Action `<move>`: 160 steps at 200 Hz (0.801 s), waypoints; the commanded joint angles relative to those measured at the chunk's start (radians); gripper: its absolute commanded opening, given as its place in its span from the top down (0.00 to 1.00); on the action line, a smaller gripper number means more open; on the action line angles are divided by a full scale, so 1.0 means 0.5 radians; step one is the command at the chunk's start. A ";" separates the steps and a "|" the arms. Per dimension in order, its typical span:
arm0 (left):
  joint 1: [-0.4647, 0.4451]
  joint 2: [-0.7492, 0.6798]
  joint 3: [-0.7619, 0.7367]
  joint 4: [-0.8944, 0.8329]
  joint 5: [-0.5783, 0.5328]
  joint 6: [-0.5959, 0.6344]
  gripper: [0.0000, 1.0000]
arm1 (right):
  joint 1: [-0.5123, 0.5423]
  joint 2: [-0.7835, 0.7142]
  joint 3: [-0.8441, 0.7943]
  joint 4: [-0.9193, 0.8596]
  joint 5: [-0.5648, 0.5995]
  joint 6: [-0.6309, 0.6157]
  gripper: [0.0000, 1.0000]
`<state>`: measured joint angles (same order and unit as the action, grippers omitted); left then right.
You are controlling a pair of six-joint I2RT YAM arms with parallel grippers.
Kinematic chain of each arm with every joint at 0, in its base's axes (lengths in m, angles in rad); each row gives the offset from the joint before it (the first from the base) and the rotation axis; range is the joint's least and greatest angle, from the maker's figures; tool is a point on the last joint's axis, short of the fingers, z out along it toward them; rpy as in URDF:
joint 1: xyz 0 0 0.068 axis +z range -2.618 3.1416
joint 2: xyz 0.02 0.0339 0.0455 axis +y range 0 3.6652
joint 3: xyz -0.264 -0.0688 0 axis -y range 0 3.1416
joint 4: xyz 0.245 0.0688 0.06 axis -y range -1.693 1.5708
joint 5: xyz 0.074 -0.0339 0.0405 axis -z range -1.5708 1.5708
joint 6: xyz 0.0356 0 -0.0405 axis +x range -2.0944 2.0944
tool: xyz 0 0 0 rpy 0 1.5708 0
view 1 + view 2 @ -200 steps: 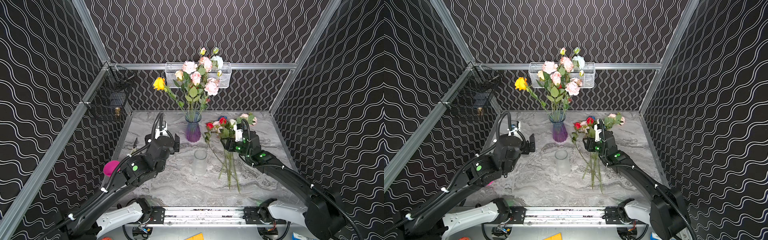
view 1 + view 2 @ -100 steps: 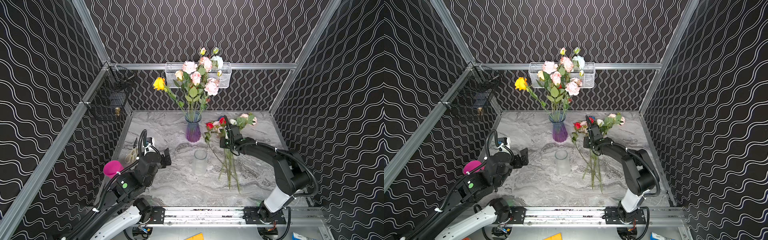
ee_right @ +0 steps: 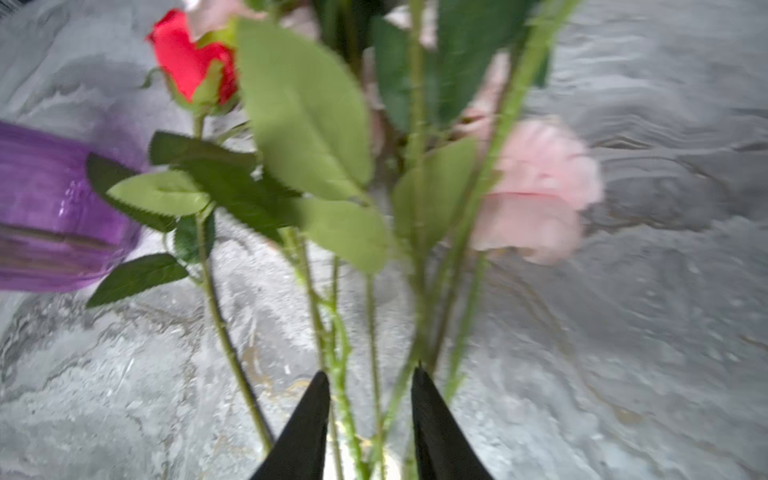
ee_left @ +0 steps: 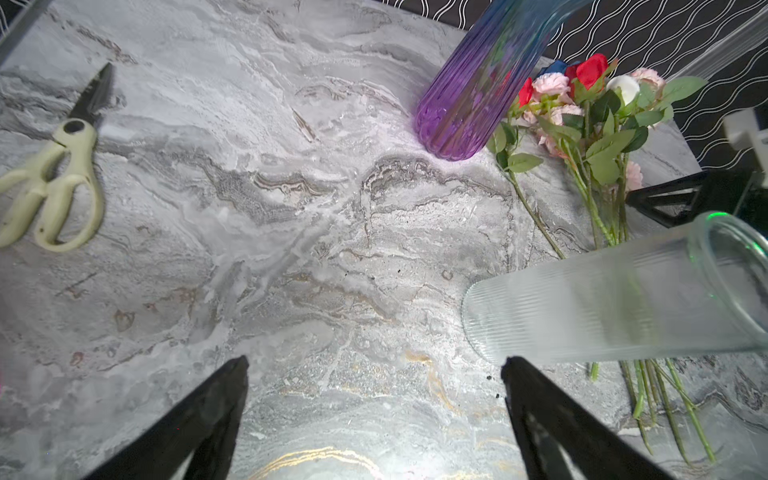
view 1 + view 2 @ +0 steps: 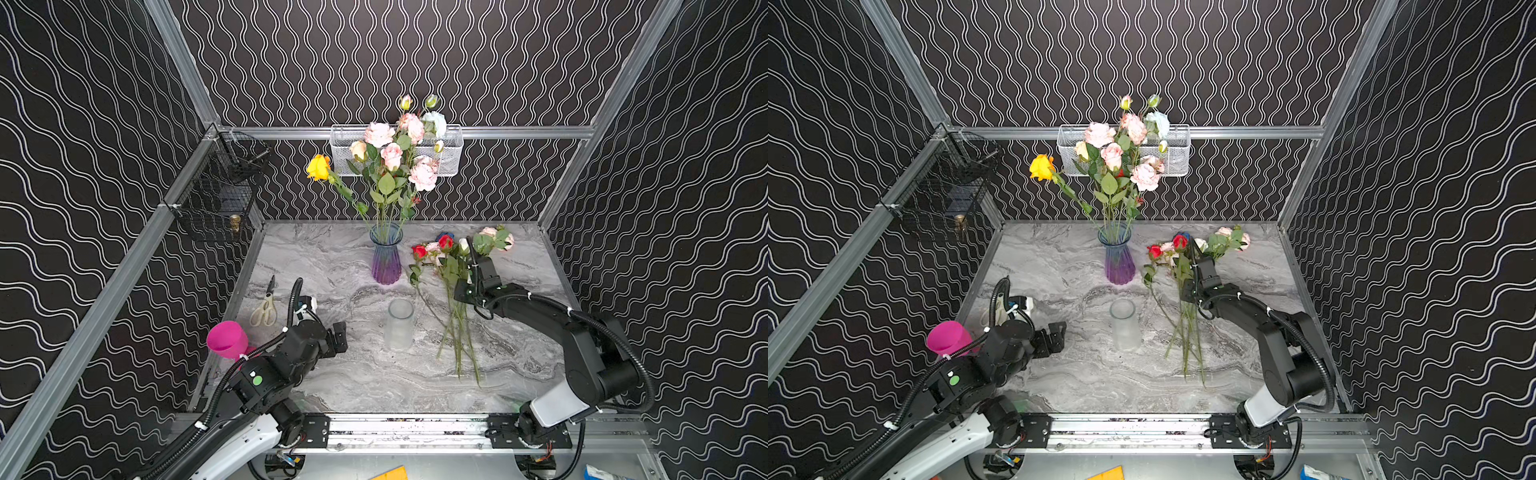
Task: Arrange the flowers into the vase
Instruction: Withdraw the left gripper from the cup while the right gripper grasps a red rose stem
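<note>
1. The bench (image 5: 332, 257) is a grey, veined, marble-look slab.
2. There are two vases. A ribbed glass one (image 5: 386, 262), blue at its flared mouth and purple at the base, stands near the middle of the rear edge. A frosted, finely ribbed clear cylinder (image 5: 399, 326) stands empty at the bench's middle.
3. The flowers form two groups.
   - An upright bunch (image 5: 390, 166) is in the purple vase: one yellow-orange head leaning left, several ruffled pale pink heads, one white head and two closed buds on top.
   - A loose bunch (image 5: 451, 264) lies on the right half. Its heads point to the rear right corner and its thin green stems to the front edge. It has two red heads, one blue, and some pink and white.
4. The left gripper (image 4: 374, 359) hangs near the front left corner with its jaws spread wide and nothing between them.
5. The right gripper (image 3: 370, 374) straddles the loose bunch's thorny stems. The blurred view does not show whether it pinches them.
6. One pair of cream-handled scissors (image 5: 264, 309) lies by the left edge, and one glossy pink cup (image 5: 226, 338) sits nearer the front.
</note>
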<state>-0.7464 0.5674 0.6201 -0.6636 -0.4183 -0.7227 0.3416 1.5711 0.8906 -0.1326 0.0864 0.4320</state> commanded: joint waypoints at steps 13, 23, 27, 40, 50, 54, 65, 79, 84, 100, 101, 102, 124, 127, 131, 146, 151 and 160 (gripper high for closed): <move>0.005 -0.035 -0.066 0.096 0.079 -0.077 0.02 | -0.011 -0.042 0.005 -0.081 -0.209 -0.021 0.66; 0.003 -0.050 -0.078 0.088 0.111 -0.080 0.02 | 0.004 -0.038 0.013 -0.126 -0.253 -0.040 0.67; 0.005 -0.052 -0.078 0.073 0.115 -0.095 0.02 | 0.010 -0.044 0.011 -0.133 -0.275 -0.041 0.67; 0.004 -0.073 -0.073 0.029 0.116 -0.113 0.02 | 0.023 -0.085 -0.022 -0.101 -0.330 -0.056 0.67; 0.003 -0.088 -0.058 -0.018 0.093 -0.113 0.02 | 0.040 -0.107 -0.036 -0.068 -0.320 -0.064 0.68; 0.005 -0.093 -0.051 -0.037 0.075 -0.115 0.02 | 0.041 -0.106 -0.029 -0.066 -0.299 -0.061 0.69; 0.005 -0.101 -0.025 -0.106 0.003 -0.137 0.02 | 0.046 -0.080 0.019 -0.086 -0.244 -0.066 0.72; 0.004 -0.107 -0.013 -0.172 -0.097 -0.198 0.02 | 0.044 -0.006 0.081 -0.061 -0.229 -0.075 0.74; 0.004 -0.103 -0.013 -0.193 -0.124 -0.223 0.02 | 0.044 0.031 0.116 -0.059 -0.246 -0.086 0.74; 0.004 -0.087 0.003 -0.274 -0.199 -0.307 0.02 | 0.044 0.170 0.199 -0.072 -0.249 -0.090 0.75; 0.004 -0.085 0.004 -0.279 -0.204 -0.310 0.02 | 0.044 0.181 0.230 -0.074 -0.249 -0.090 0.75; 0.005 -0.080 0.005 -0.286 -0.207 -0.316 0.02 | 0.044 0.192 0.249 -0.075 -0.248 -0.091 0.74; 0.004 -0.037 0.021 -0.359 -0.272 -0.397 0.02 | 0.047 0.337 0.375 -0.110 -0.259 -0.085 0.70; 0.004 -0.032 0.023 -0.364 -0.278 -0.405 0.02 | 0.045 0.354 0.385 -0.115 -0.251 -0.078 0.70; 0.003 -0.024 0.029 -0.371 -0.284 -0.410 0.02 | 0.044 0.389 0.403 -0.120 -0.248 -0.071 0.70; 0.002 -0.008 0.036 -0.364 -0.283 -0.403 0.02 | 0.045 0.499 0.477 -0.151 -0.231 -0.086 0.72; 0.002 -0.003 0.032 -0.357 -0.276 -0.400 0.02 | 0.044 0.526 0.495 -0.155 -0.250 -0.097 0.76; 0.002 -0.004 0.028 -0.351 -0.268 -0.390 0.02 | 0.045 0.555 0.511 -0.149 -0.258 -0.093 0.83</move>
<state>-0.7464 0.5610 0.6285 -0.8211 -0.5190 -0.8894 0.3637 1.8095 1.1141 -0.1841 -0.0410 0.3981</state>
